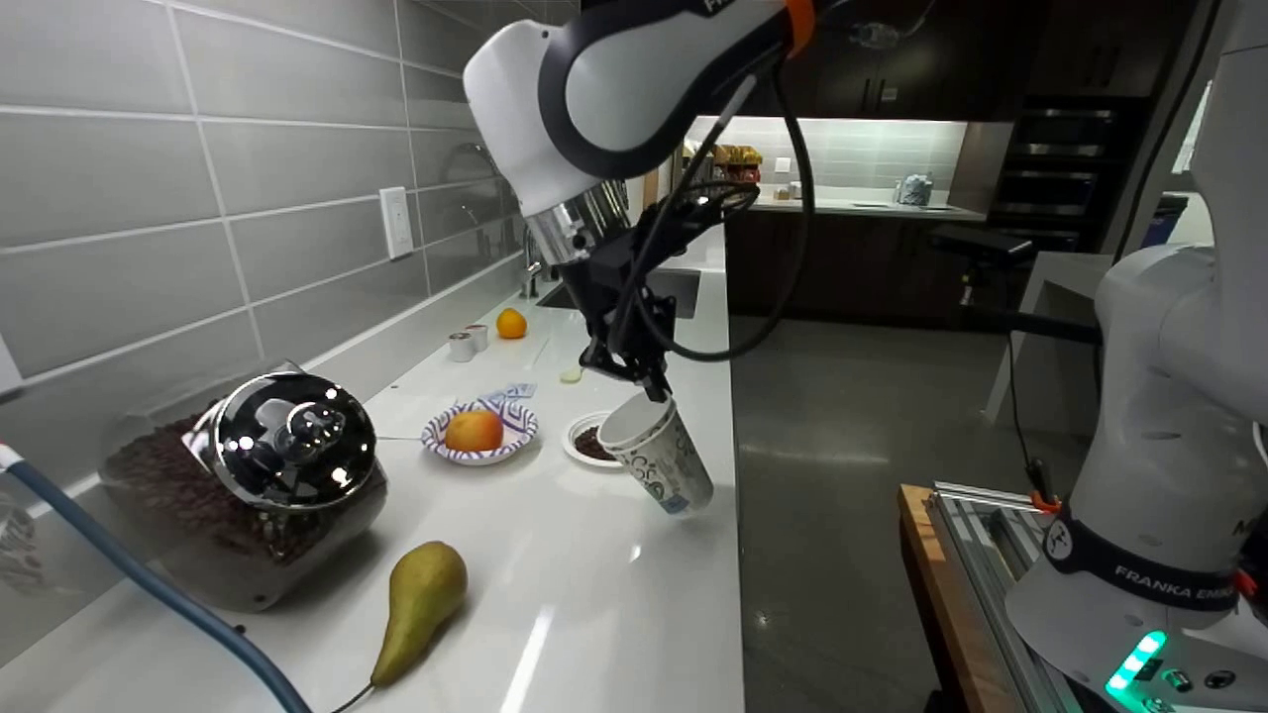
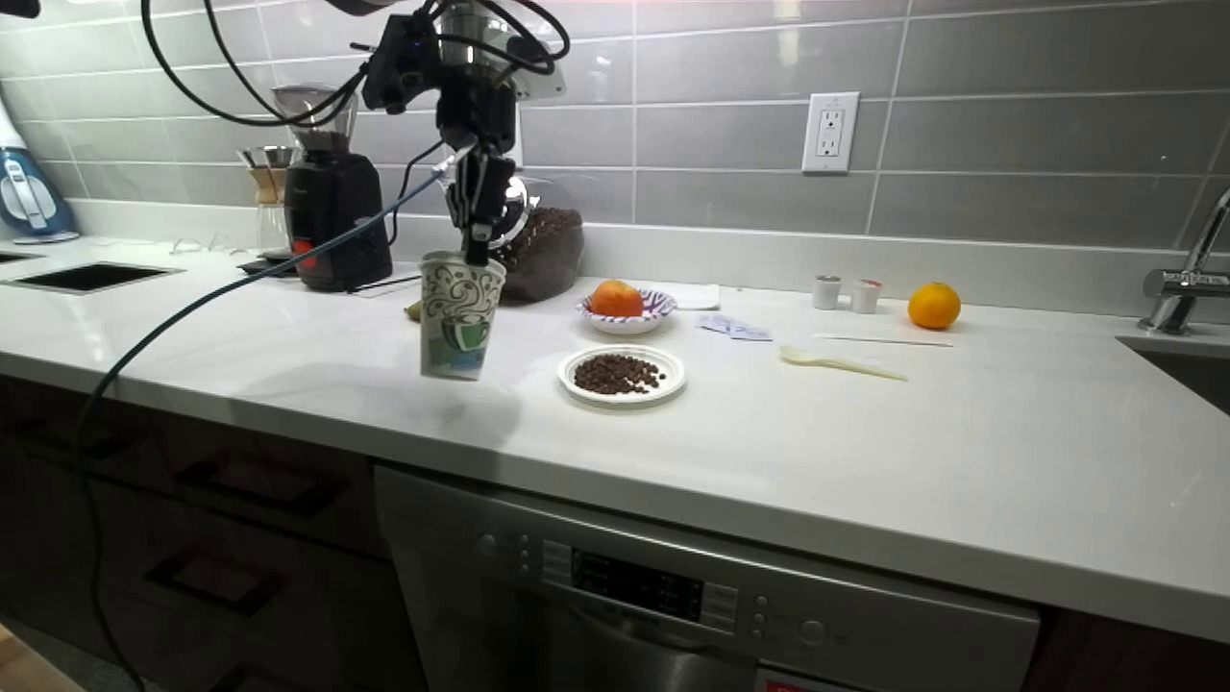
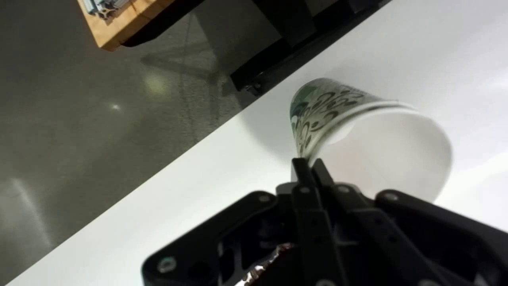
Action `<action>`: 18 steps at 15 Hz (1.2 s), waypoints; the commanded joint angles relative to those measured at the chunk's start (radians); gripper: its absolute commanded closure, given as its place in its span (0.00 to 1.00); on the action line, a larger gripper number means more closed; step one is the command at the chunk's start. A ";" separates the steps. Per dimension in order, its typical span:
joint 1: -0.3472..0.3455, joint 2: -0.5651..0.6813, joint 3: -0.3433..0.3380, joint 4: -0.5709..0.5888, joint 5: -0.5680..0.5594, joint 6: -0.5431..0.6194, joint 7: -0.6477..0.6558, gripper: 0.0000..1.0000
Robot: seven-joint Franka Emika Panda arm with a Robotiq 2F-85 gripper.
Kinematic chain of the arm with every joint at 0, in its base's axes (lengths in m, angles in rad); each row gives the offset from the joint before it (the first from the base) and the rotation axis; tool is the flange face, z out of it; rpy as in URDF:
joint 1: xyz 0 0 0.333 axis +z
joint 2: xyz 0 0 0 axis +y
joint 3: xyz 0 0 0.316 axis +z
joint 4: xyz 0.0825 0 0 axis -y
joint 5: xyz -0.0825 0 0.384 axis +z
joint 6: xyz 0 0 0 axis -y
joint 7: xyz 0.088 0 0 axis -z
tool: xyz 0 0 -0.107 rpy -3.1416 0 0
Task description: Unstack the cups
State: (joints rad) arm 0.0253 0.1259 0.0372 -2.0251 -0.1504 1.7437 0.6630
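Whitish, tapered cups (image 2: 459,322) hang below the gripper (image 3: 308,162), whose fingers (image 3: 303,174) pinch their rim, one tip inside and one outside. Their long axis leans: in an exterior view the mouth points up toward the tiles (image 1: 307,178), the base down toward the edge of the counter (image 1: 634,614); in the wrist view the mouth opens on the gripper's side. Dark scrolls curl over the outside, with a green cup picture and blue patch near the base; the inside is white. A double edge runs along the rim; how many nest I cannot tell. Also below the gripper sits a plate (image 2: 675,373) of brown beads (image 2: 613,373).
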 commanded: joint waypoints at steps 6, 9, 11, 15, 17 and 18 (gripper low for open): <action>-0.044 -0.134 -0.058 -0.143 0.195 0.397 -0.299 0.99; -0.049 -0.128 -0.061 -0.207 0.272 0.583 -0.418 0.99; -0.051 -0.121 -0.061 -0.241 0.323 0.653 -0.494 0.99; -0.050 -0.128 -0.058 -0.280 0.383 0.706 -0.597 0.71; -0.049 -0.135 -0.058 -0.280 0.382 0.700 -0.615 0.64; -0.048 -0.138 -0.058 -0.277 0.378 0.689 -0.625 0.57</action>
State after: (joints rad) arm -0.0222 0.0226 -0.0229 -2.2802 0.1964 2.4322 0.0923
